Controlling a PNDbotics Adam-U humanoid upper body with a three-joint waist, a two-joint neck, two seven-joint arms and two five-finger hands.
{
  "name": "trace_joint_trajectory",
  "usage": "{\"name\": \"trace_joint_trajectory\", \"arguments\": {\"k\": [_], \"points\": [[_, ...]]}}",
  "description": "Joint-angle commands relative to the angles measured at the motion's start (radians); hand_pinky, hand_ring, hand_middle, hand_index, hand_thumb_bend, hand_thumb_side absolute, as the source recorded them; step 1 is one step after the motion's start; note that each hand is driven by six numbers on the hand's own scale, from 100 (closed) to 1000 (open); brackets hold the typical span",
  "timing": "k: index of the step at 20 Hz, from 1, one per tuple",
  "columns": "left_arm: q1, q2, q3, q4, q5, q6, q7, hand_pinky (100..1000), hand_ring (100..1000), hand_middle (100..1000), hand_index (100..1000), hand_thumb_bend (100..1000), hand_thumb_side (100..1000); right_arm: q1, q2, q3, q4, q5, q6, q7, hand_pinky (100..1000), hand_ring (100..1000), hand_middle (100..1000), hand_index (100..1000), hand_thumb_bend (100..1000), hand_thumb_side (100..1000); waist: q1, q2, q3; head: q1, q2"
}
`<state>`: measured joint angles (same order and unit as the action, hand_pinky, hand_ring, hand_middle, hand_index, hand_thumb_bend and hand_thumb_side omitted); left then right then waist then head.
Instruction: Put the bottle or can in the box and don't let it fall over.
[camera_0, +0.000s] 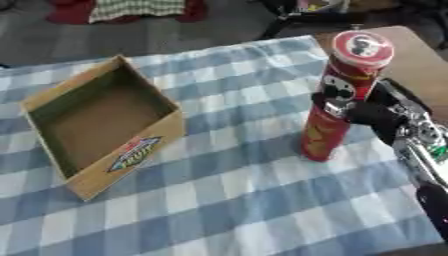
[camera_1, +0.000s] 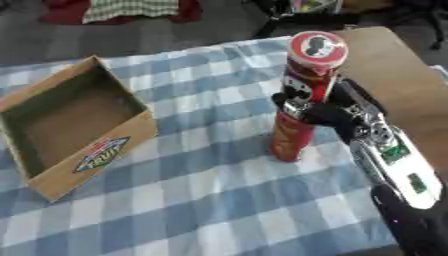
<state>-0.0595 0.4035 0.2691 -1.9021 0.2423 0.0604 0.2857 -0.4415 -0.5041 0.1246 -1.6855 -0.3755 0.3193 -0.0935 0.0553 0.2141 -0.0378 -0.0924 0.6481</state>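
A tall red chip can with a white-rimmed lid stands upright on the blue-and-white checked cloth, right of centre. My right hand reaches in from the lower right, and its black fingers are curled round the can's middle. An open cardboard box with a coloured label on its near wall sits empty at the left of the table, well apart from the can. My left hand shows in neither view.
Bare brown tabletop lies beyond the cloth at the right. Dark floor, a red cloth bundle and black stand legs lie past the far edge. My silver-and-black right forearm crosses the lower right corner.
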Motion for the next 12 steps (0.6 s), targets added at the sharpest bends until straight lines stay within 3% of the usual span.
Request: {"name": "trace_joint_trajectory", "arguments": {"k": [1, 4, 9, 12], "points": [[-0.001, 0.017, 0.007, -0.016, 0.001, 0.0, -0.003, 1000, 778, 894, 756, 398, 100, -0.014, -0.013, -0.004, -0.011, -0.004, 0.002, -0.03, 889, 661, 616, 579, 250, 100, -0.003, -0.012, 0.001, -0.002, -0.01], [0.0, 0.016, 0.007, -0.016, 0.002, -0.001, -0.004, 1000, 777, 894, 755, 392, 100, -0.015, -0.014, -0.003, -0.016, 0.002, -0.001, -0.049, 870, 582, 539, 477, 182, 100, -0.003, -0.011, 0.001, -0.001, -0.01], [0.001, 0.016, 0.007, -0.015, 0.003, -0.001, -0.006, 1000, 776, 893, 752, 383, 100, -0.022, -0.012, 0.0, -0.02, -0.018, -0.012, -0.066, 842, 536, 498, 423, 102, 100, -0.003, -0.012, 0.002, 0.001, -0.01], [0.003, 0.016, 0.008, -0.016, 0.003, -0.002, -0.006, 1000, 776, 893, 751, 377, 100, -0.037, -0.016, 0.003, -0.031, -0.044, -0.007, -0.072, 833, 522, 485, 402, 104, 100, -0.005, -0.015, 0.003, 0.0, -0.008]]}}
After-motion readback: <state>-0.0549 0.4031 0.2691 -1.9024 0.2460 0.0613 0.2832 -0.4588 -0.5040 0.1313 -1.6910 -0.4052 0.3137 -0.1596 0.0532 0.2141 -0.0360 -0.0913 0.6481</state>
